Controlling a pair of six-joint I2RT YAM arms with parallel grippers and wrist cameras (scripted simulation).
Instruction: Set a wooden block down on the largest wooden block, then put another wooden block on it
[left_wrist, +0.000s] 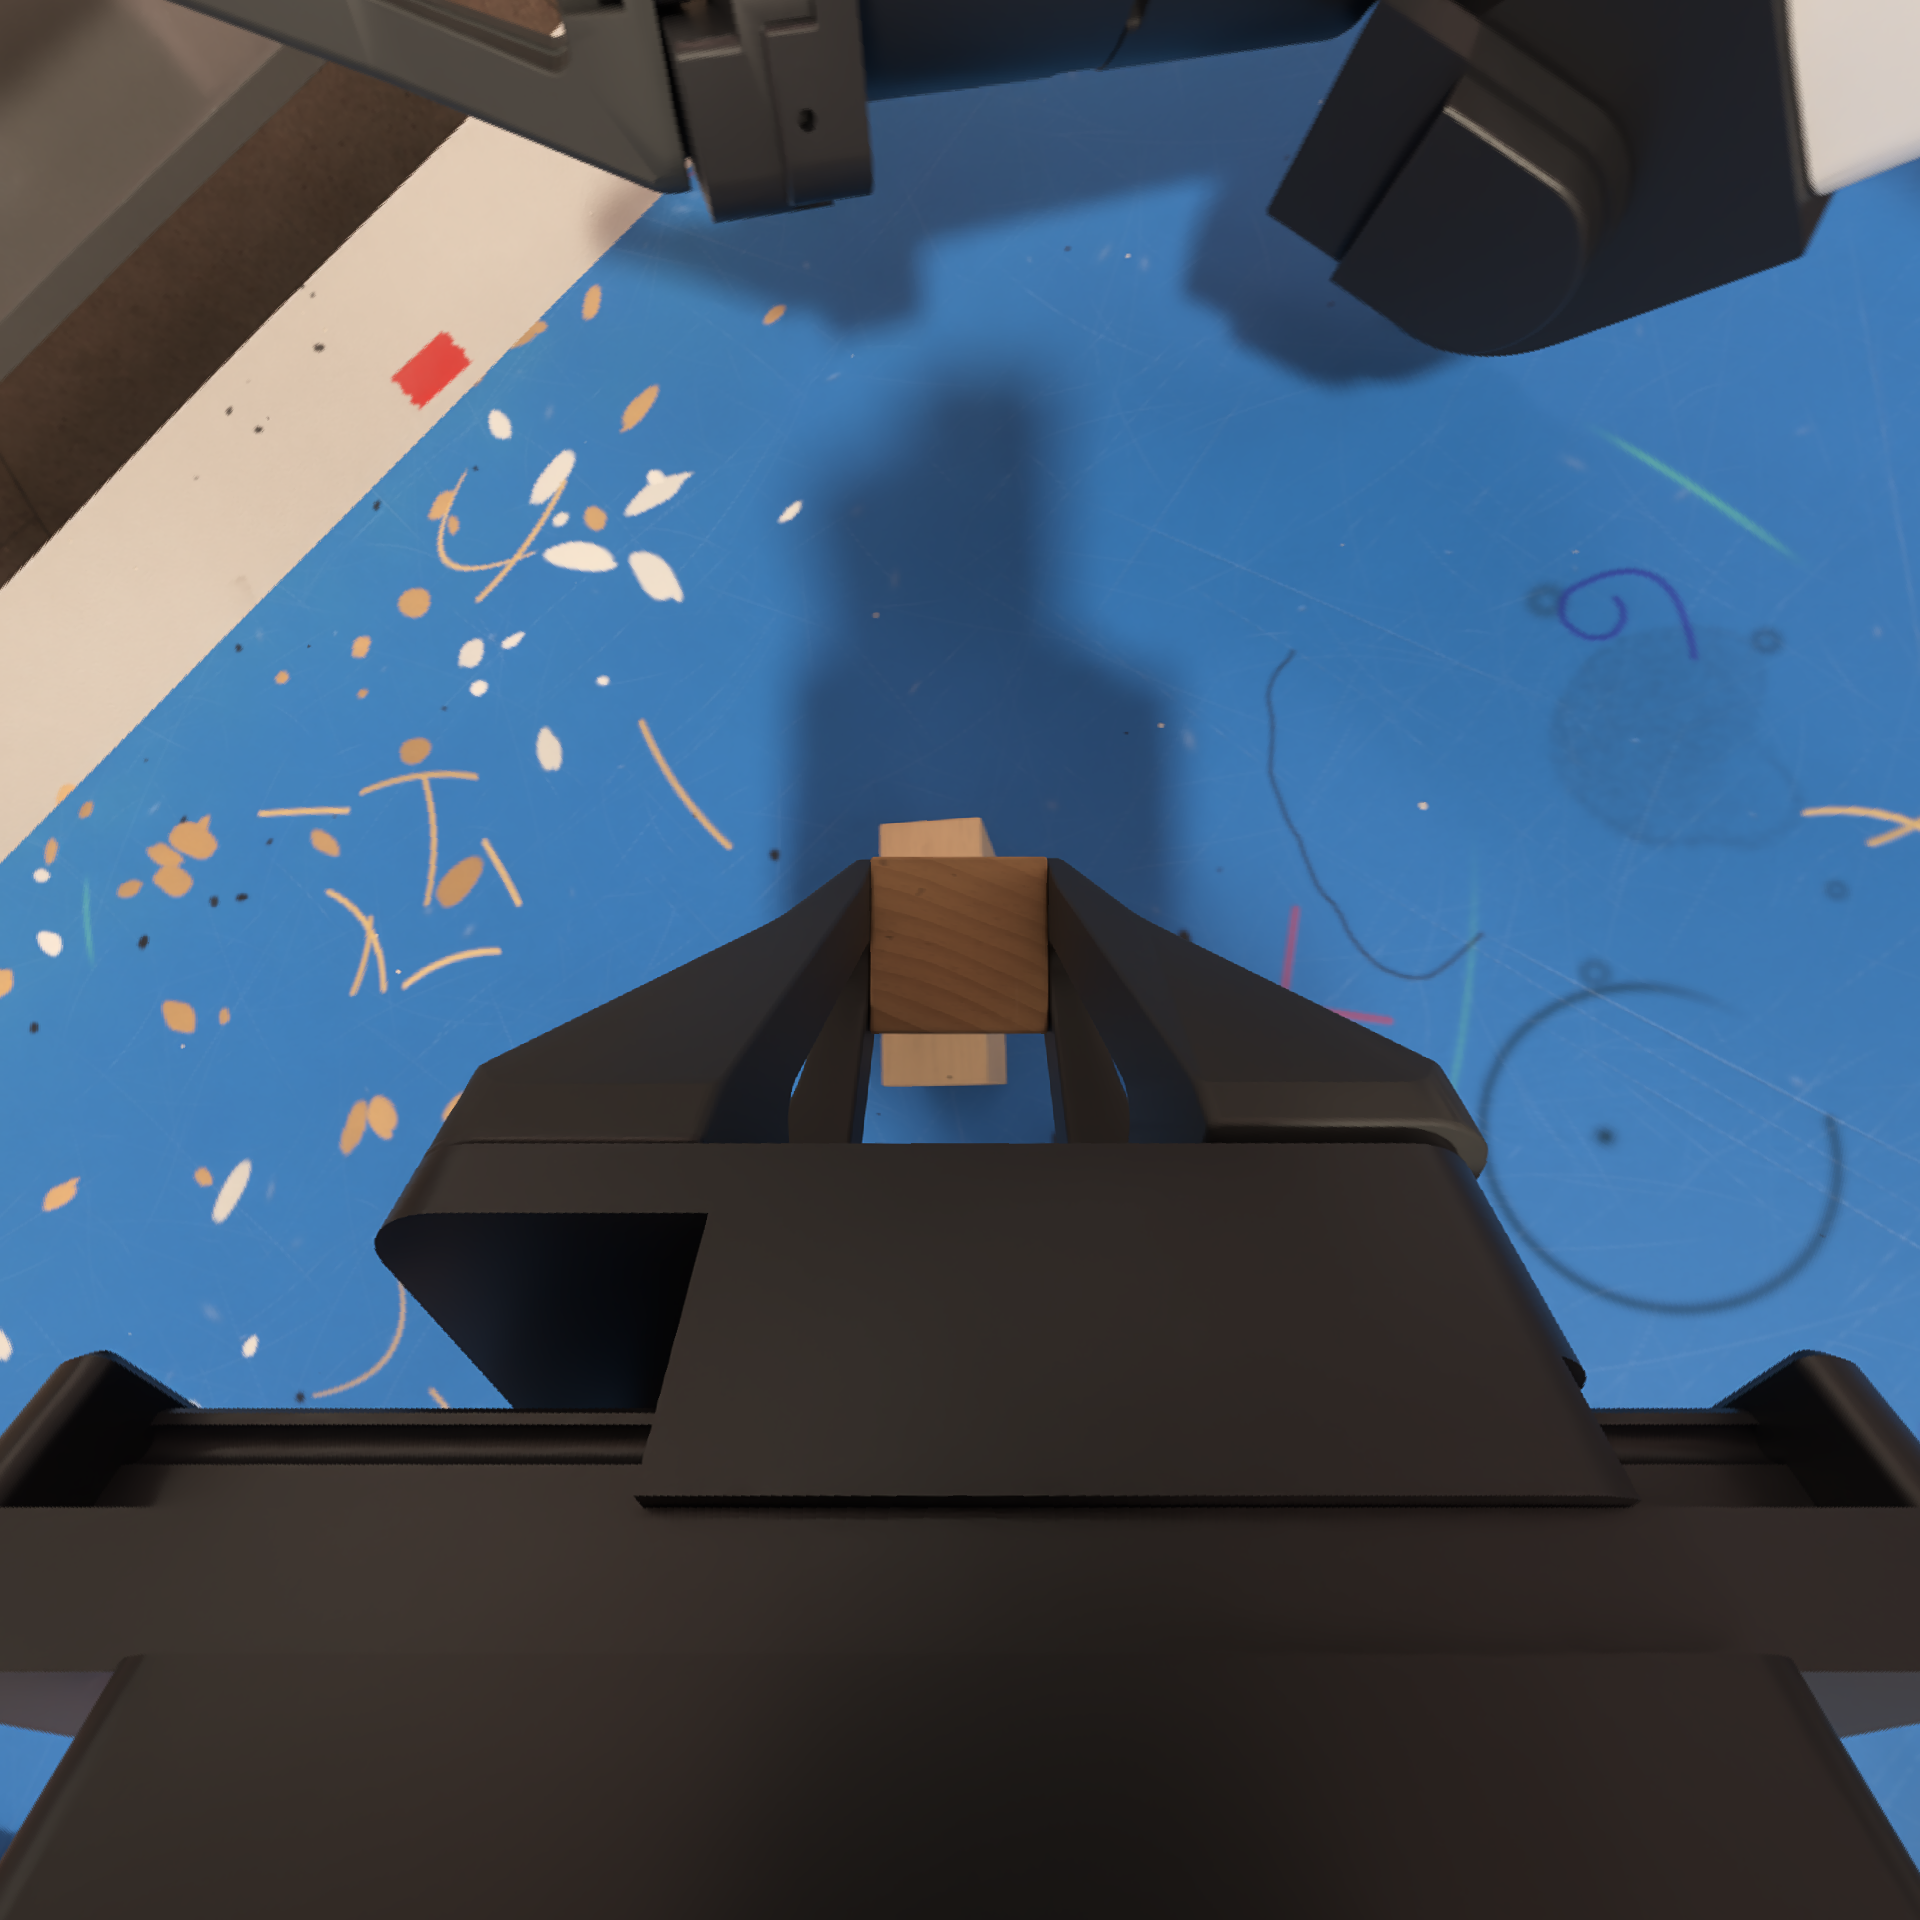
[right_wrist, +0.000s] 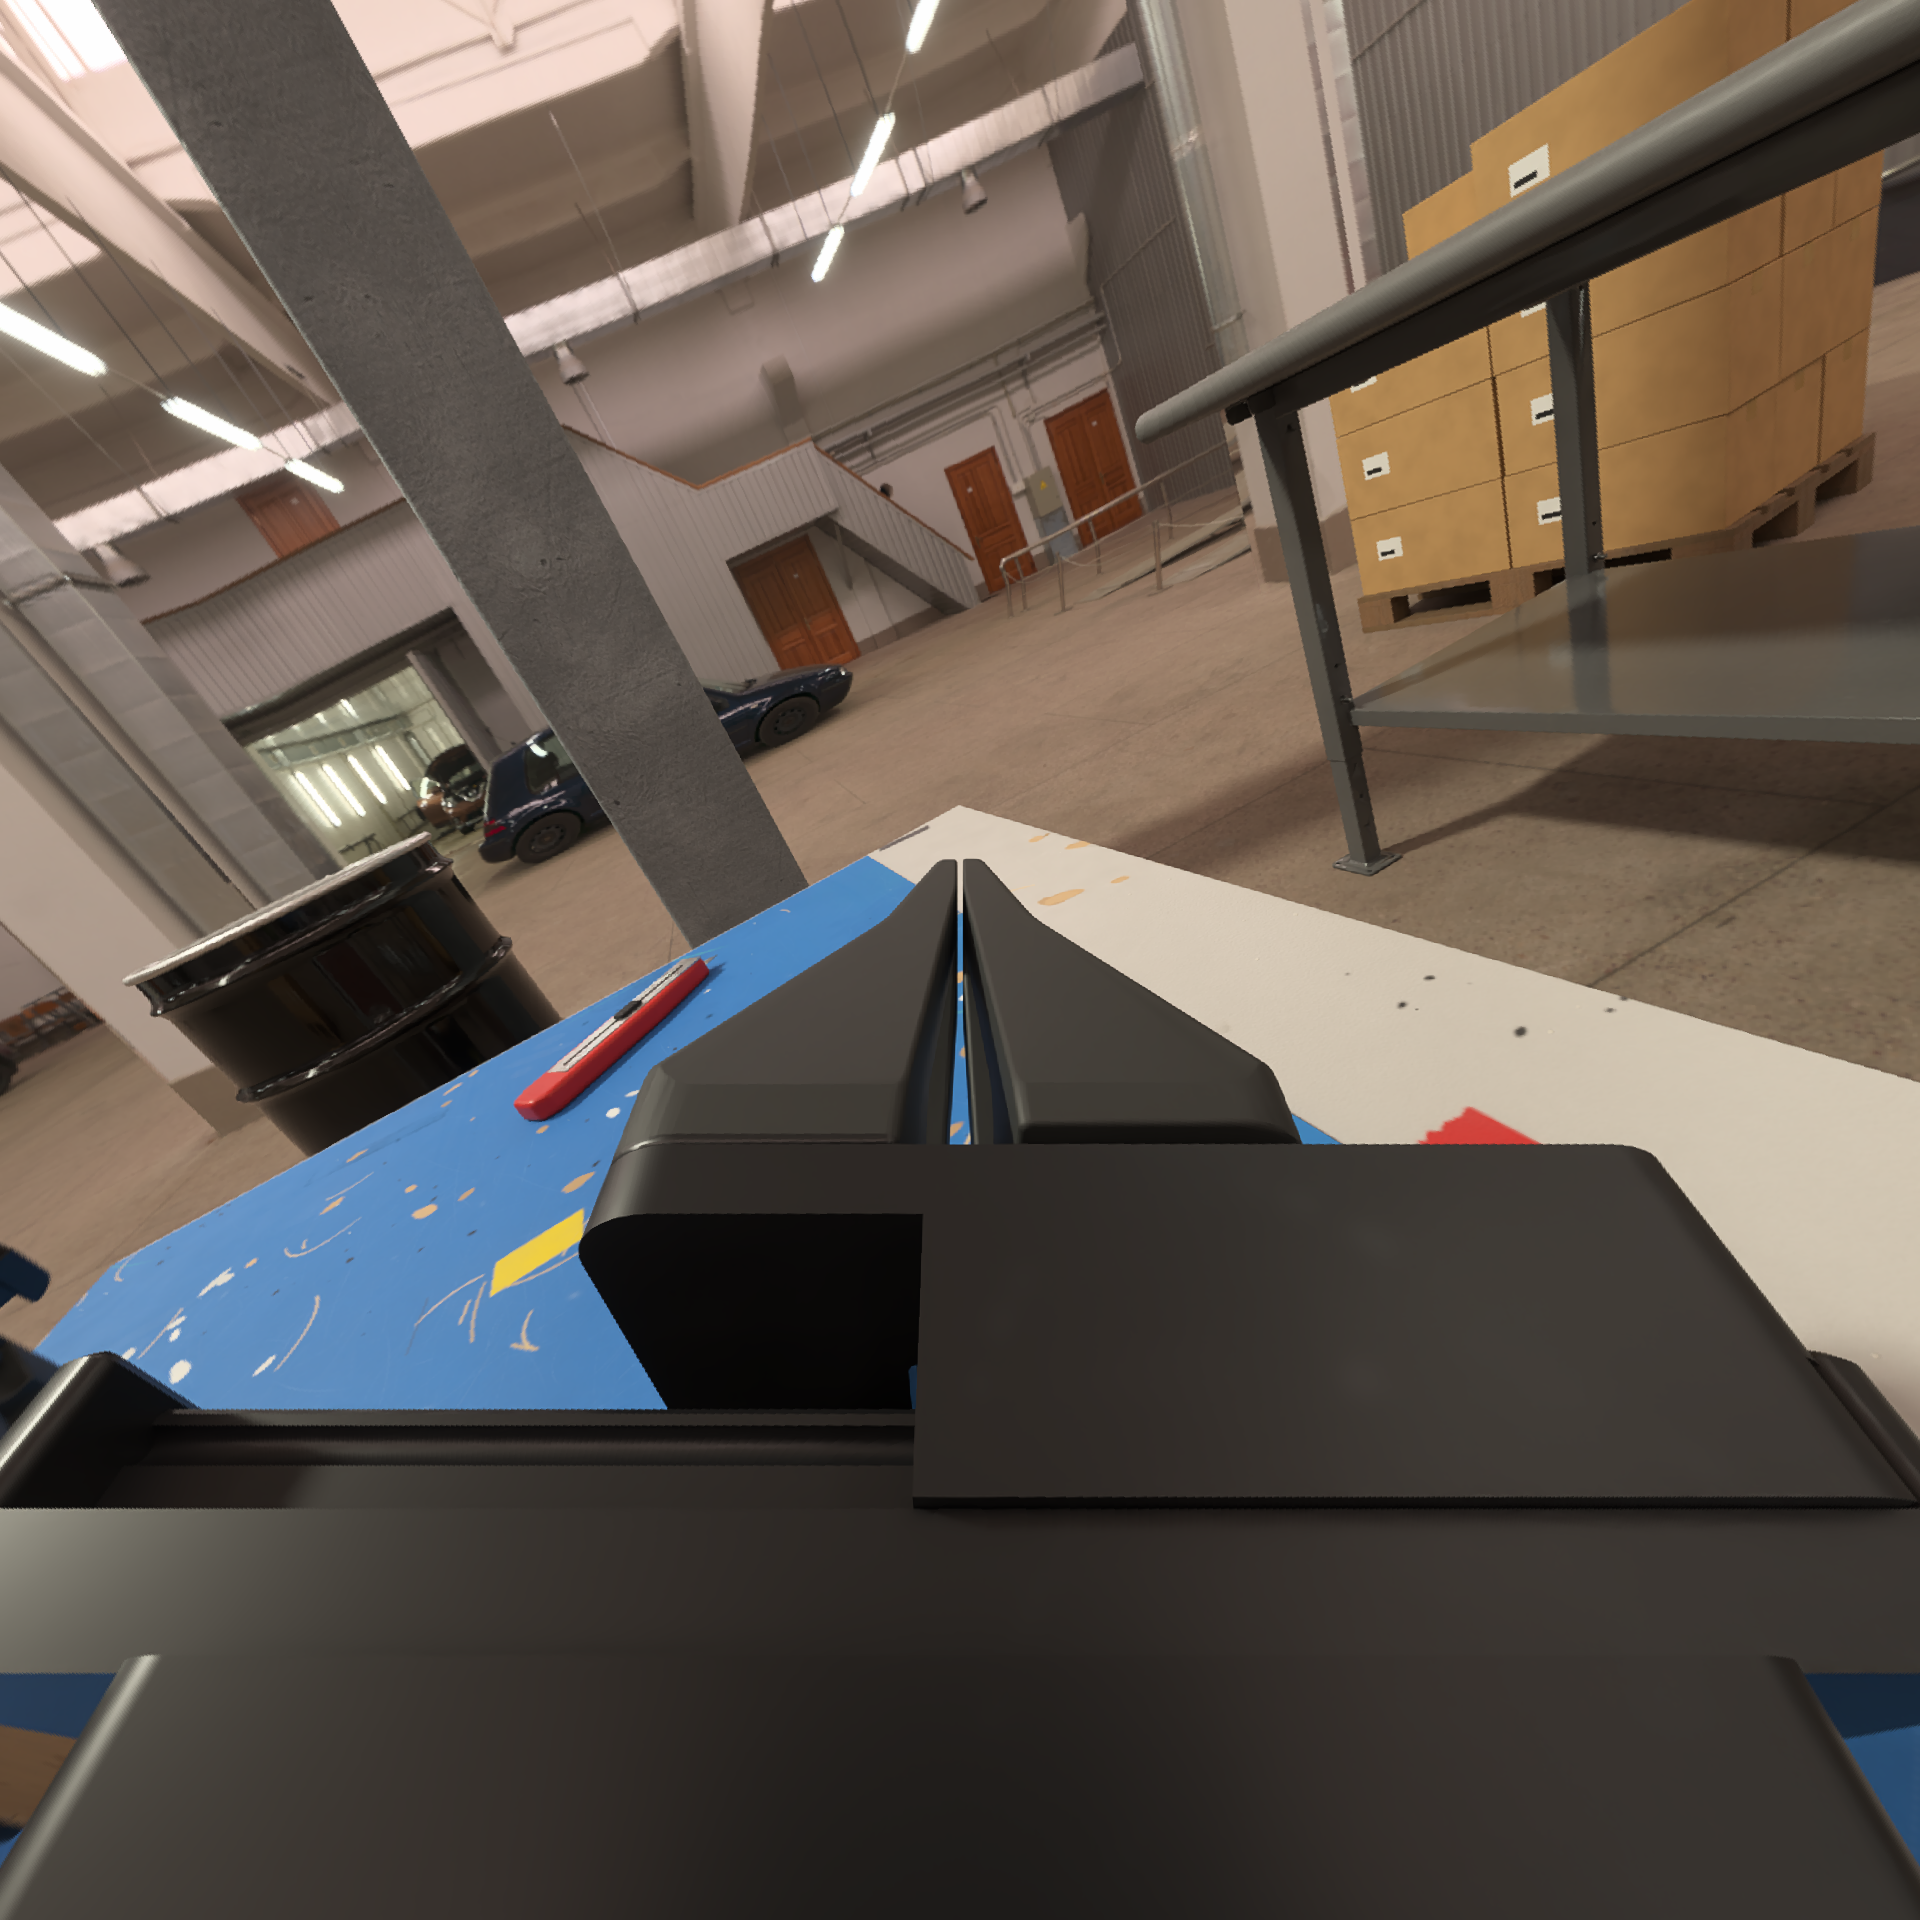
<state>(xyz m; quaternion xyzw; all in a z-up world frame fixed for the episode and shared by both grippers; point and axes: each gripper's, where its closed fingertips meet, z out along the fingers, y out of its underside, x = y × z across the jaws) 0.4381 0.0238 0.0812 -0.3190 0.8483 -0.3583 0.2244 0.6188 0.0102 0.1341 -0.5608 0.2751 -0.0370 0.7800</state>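
Left claw (left_wrist: 958, 940): squeezes a wooden block (left_wrist: 956, 945) by two sides so it cannot slip.
Held block: sits over a paler block (left_wrist: 940, 1058), likely lined up to stack there.
Paler block: peeks out above and below; touching or not, I cannot tell.
Blue mat (left_wrist: 1247, 623): lies under both.
Right claw (right_wrist: 960, 894): fingers pressed together, holding nothing, far off near a red cutter (right_wrist: 613, 1039).

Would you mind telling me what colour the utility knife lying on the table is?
Red, with a grey metal blade strip; the utility knife shows best in the right wrist view.
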